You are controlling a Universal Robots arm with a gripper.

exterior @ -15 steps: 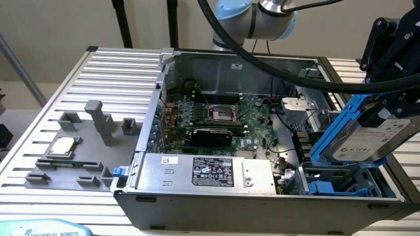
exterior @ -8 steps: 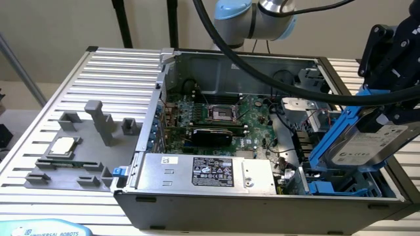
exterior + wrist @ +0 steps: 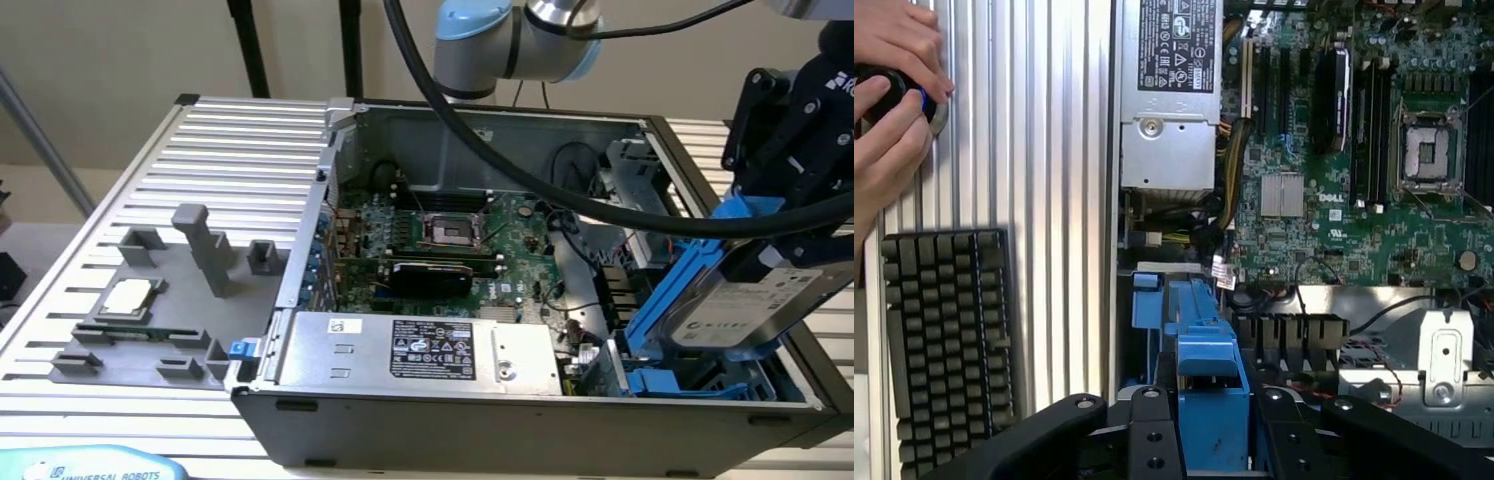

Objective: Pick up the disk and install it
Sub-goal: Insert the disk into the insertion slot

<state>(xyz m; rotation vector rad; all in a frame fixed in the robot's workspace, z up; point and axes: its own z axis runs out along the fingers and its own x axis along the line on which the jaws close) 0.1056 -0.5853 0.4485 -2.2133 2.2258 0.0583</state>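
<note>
The disk (image 3: 750, 300) is a silver-grey drive with a white label and blue carrier rails (image 3: 683, 285). It hangs tilted over the blue drive bay (image 3: 667, 382) in the front corner of the open computer case, on the exterior view's right. My gripper (image 3: 790, 235) is shut on its upper end, with black fingers on either side. In the wrist view the disk's blue carrier (image 3: 1209, 395) sits clamped between the black fingers (image 3: 1152, 432) of my gripper (image 3: 1214, 440), above the case's blue bay parts (image 3: 1154, 305).
The open case (image 3: 534, 415) holds a green motherboard (image 3: 441, 245) and a silver power supply (image 3: 420, 352) with a black label. A thick black cable arcs across it. A CPU chip (image 3: 128, 297) lies on a grey fixture. A person's hands (image 3: 889, 90) and a keyboard (image 3: 944, 340) are on the table.
</note>
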